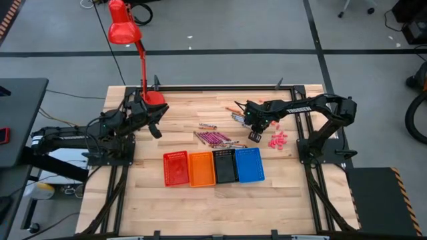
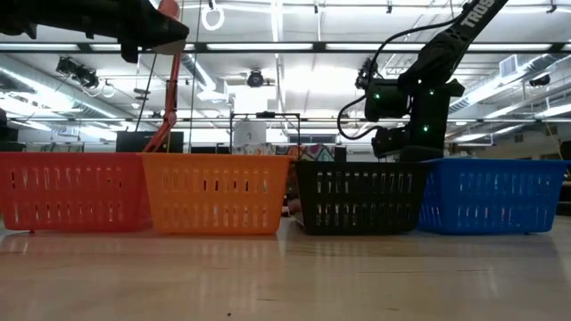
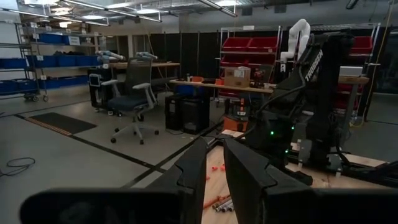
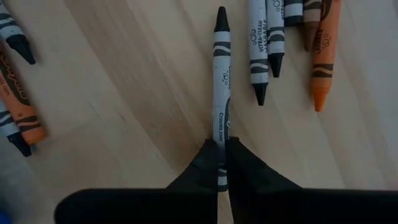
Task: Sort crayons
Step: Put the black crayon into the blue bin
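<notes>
Right gripper [image 4: 222, 163] is pinched closed on the rear end of a grey-wrapped black-tipped crayon [image 4: 221, 81], fingers meeting on the paper sleeve, tip pointing away from the wrist; whether it is lifted or touching the wood is not clear. In the high view the right gripper [image 1: 254, 133] sits over the far-right part of the table [image 1: 200, 200], near a small scatter of crayons [image 1: 235, 115], with a bigger magenta-purple pile [image 1: 212, 138] just behind the four baskets: red basket [image 1: 175, 168], orange basket [image 1: 201, 168], black basket [image 1: 225, 165], blue basket [image 1: 249, 165]. More grey crayons [image 4: 267, 43] and an orange crayon [image 4: 323, 56] lie just beside the held one. Left gripper [image 3: 214, 177] hangs parked above the left side by the red lamp [image 1: 127, 30], fingers slightly apart, holding nothing. Handling guess: crayon is very light, stiff but brittle wax, snaps if squeezed hard or levered; the round body rolls, and the paper wrap gives better friction than bare wax. An end grip like this lets it pivot; mid-sleeve would be steadier. Pink bits [image 1: 277, 139] sit on the right, unclear what.
</notes>
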Action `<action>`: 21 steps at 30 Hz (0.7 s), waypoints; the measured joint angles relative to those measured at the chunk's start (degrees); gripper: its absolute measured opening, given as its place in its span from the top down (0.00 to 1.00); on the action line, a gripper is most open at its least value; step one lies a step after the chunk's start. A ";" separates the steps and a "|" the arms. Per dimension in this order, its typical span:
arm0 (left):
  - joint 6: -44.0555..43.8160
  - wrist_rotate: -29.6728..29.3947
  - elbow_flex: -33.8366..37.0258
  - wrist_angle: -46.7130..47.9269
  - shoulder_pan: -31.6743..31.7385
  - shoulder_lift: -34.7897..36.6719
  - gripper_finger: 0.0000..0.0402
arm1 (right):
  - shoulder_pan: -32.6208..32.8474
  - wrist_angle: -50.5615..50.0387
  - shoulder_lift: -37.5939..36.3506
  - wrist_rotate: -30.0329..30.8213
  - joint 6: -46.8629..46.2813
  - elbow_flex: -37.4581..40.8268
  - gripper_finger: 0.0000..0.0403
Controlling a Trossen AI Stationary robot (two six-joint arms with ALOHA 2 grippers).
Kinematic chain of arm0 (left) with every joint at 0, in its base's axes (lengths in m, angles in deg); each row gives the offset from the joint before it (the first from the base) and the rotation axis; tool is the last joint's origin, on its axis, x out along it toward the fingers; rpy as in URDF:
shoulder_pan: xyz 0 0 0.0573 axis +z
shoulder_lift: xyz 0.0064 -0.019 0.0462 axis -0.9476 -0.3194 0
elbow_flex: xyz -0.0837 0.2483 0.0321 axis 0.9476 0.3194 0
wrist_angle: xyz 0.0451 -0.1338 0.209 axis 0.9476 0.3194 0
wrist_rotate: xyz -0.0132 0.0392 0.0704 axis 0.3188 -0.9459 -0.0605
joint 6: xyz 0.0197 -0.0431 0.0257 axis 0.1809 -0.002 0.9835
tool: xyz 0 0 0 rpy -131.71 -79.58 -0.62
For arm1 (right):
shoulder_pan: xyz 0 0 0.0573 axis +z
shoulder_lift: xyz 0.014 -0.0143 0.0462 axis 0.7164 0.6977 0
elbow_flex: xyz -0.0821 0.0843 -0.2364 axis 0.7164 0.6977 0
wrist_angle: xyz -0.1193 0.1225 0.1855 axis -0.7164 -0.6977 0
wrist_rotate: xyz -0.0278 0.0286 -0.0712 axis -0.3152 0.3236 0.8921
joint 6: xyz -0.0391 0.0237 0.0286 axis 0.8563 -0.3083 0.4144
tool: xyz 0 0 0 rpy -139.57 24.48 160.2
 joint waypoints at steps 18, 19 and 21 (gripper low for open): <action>0.00 0.00 0.00 0.04 0.00 0.00 0.83 | 7.50 -15.08 -3.79 0.88 -6.69 -12.62 0.91; 0.00 0.00 0.00 0.04 0.00 0.00 0.83 | 8.82 -16.49 -4.09 -0.18 -8.09 -13.33 0.91; 0.00 0.00 0.00 0.04 0.00 0.00 0.83 | 11.63 -18.07 -5.16 -2.41 -11.58 -14.66 0.91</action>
